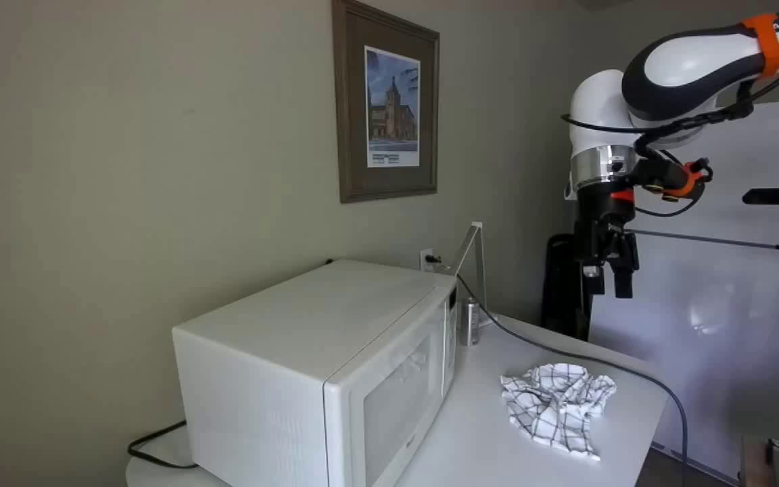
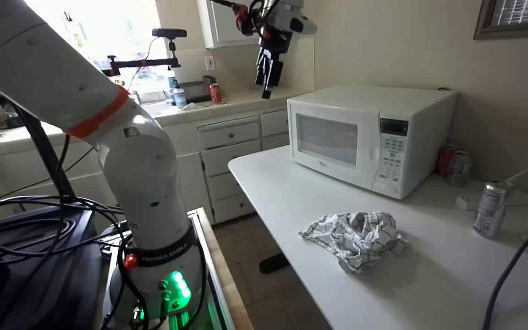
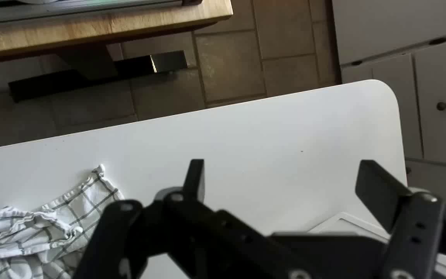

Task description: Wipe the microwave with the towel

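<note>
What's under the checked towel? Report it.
The checked towel lies crumpled on the white table, whose top shows around it in both exterior views. The patch beneath its folds is covered, so whether anything small lies there cannot be told.

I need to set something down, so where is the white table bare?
The white table is bare between the microwave and towel, out to the table's rounded corner, and also between towel and dark cable. It's crowded on the microwave's control-panel side, where three cans stand.

The towel (image 1: 558, 406) is cloth, the microwave (image 2: 367, 140) smooth.
</note>
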